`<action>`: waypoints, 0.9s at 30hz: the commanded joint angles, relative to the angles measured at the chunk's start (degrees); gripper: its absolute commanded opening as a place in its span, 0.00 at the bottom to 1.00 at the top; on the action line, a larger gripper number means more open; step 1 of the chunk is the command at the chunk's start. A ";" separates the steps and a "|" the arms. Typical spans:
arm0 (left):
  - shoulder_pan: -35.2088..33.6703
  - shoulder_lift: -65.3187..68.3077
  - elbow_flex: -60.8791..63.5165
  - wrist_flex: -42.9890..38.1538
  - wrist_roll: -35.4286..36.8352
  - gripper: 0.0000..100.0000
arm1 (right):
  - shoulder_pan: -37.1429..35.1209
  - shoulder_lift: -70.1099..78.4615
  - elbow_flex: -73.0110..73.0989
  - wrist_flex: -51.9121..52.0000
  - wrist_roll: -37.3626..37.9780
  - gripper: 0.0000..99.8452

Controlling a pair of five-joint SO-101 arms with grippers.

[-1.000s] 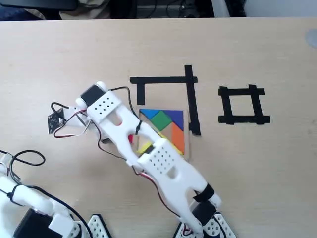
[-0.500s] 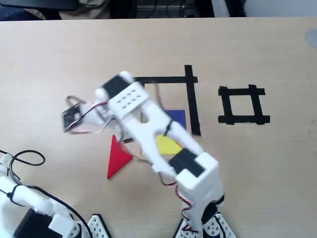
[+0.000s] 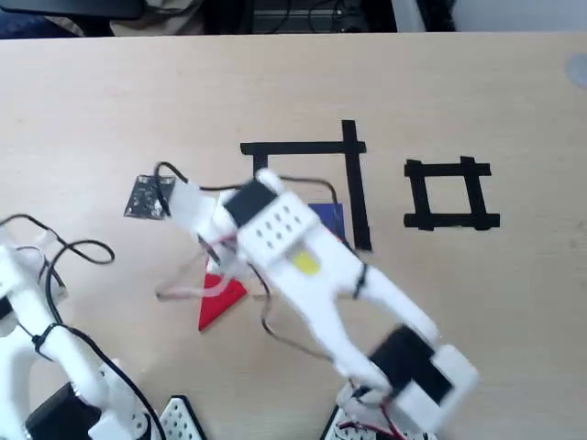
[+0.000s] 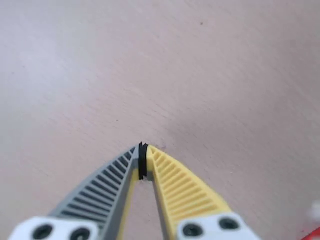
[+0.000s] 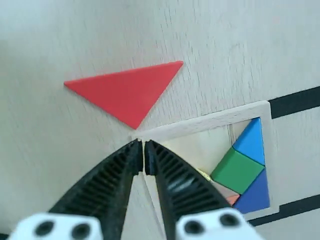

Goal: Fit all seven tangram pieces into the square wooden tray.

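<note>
The red triangle (image 5: 127, 90) lies flat on the table just outside one corner of the square wooden tray (image 5: 200, 125). My right gripper (image 5: 140, 150) is shut and empty, its tips over that tray corner. Inside the tray sit a light blue triangle (image 5: 250, 140), a green square (image 5: 237, 170) and a dark blue piece (image 5: 255, 195), with bare wood beside them. From above, the right arm (image 3: 284, 234) covers most of the tray, and the red triangle (image 3: 215, 302) shows to the left of it. My left gripper (image 4: 142, 160) is shut over bare table.
Black tape lines (image 3: 303, 147) frame the tray's far and right sides. A second black tape square (image 3: 449, 194) lies to the right. The left arm (image 3: 27, 321) and its cables stand at the near left edge.
The right arm swung back over the tray and its elbow dropped to the near right. The red triangle came into sight on the table left of the tray. The left arm rose at the near left.
</note>
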 commanded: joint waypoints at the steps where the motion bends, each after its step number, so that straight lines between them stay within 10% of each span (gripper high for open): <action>1: 1.71 -0.97 -4.53 2.20 4.40 0.03 | -1.85 -12.44 17.01 -17.49 -5.71 0.01; 18: 34.42 -1.05 -2.33 0.79 6.59 0.03 | 1.58 -3.91 31.87 -29.27 -7.56 0.01; 27: 38.02 -1.49 3.74 -7.12 10.37 0.03 | 6.33 -17.71 43.74 -30.77 -4.13 0.01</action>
